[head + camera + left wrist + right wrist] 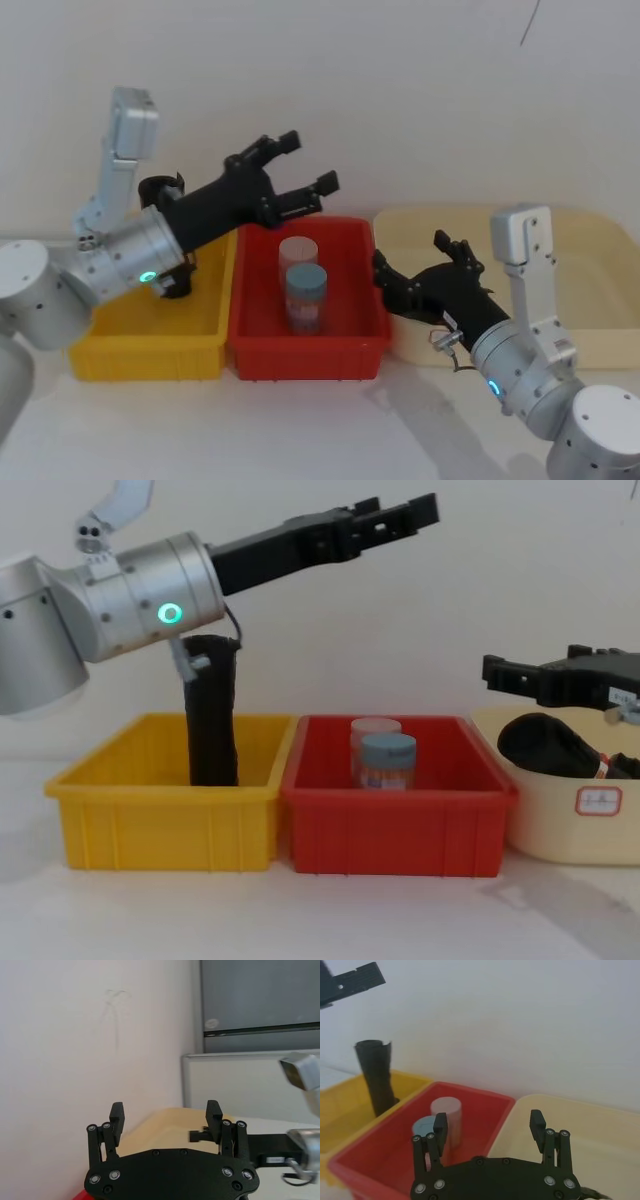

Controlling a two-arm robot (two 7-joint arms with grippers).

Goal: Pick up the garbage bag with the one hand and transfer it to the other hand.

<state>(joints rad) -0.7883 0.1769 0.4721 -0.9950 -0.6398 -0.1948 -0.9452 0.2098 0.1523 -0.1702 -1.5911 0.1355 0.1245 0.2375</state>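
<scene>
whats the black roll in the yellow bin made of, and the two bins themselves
Black roll: looks like thin plastic film wound up, mostly matte. The sign is its uneven top edge with a loose flap. Yellow bin and red bin: probably rigid moulded plastic, smooth and slightly glossy, judging by the even colour, thick rims and rounded corners.

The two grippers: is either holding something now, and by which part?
Nothing is held. The left gripper is open in the air above the red bin; the right gripper is open and empty by the cream tray.
</scene>
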